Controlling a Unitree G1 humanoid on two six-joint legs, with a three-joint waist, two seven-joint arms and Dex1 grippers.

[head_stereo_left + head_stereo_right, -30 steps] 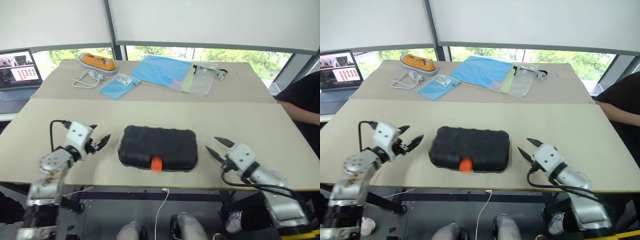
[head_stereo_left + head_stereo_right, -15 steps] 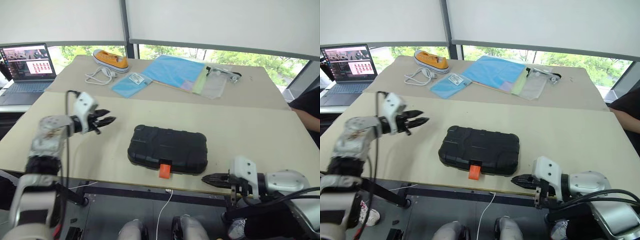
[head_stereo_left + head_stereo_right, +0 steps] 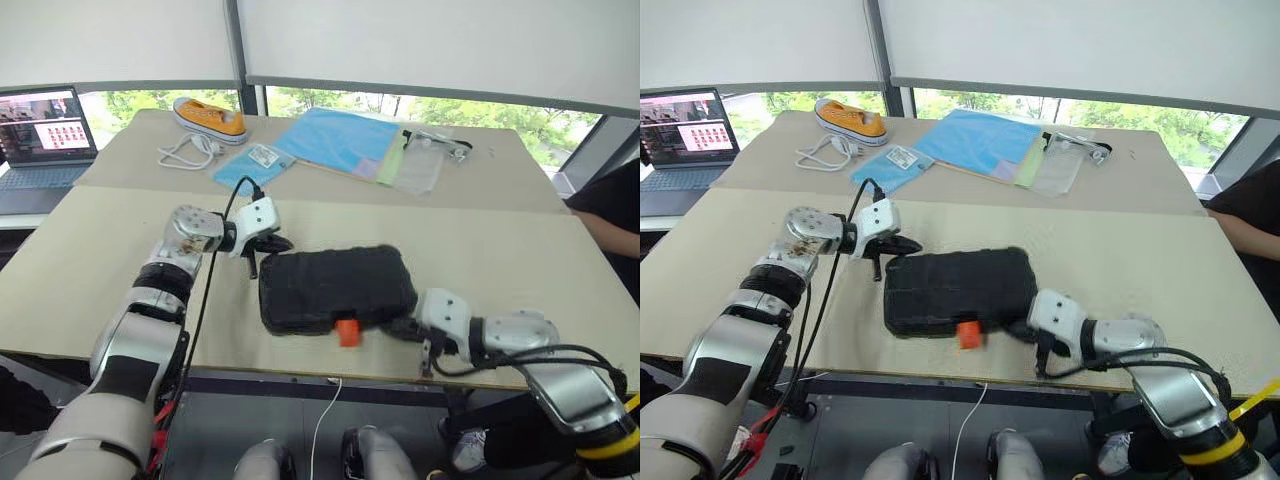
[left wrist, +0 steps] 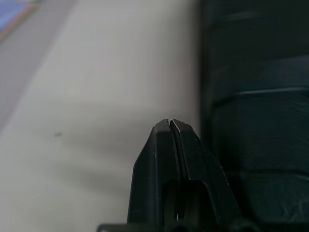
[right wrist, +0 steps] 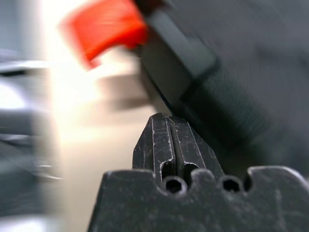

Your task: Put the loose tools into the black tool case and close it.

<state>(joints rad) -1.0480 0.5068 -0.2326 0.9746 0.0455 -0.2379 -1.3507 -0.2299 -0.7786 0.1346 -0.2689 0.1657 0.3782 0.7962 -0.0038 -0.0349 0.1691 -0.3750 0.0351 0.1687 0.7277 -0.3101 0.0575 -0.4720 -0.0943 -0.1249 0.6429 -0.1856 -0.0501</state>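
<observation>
**Closed case braced at two opposite corners**

The black tool case [image 3: 335,288] lies lid-down-shut on the front part of the worktop [image 3: 90,250], near the front edge. Its long axis runs across the worktop from left to right, slightly skewed, and its orange latch [image 3: 347,331] points toward the front edge.

The left tool [image 3: 268,245] is at the case's far left corner, its two fingers pressed together and holding nothing; the left wrist view shows the tips just beside the case's side wall. The right tool [image 3: 400,327] is at the near right corner, just right of the latch, likewise with fingers together and empty; whether either tip touches the plastic cannot be confirmed.

Judgement: two closed tools at diagonal corners suit pushing or turning the case, or pressing its edges, rather than lifting it. No loose tools lie beside the case, so the packing appears done; latch engagement is unverified
</observation>
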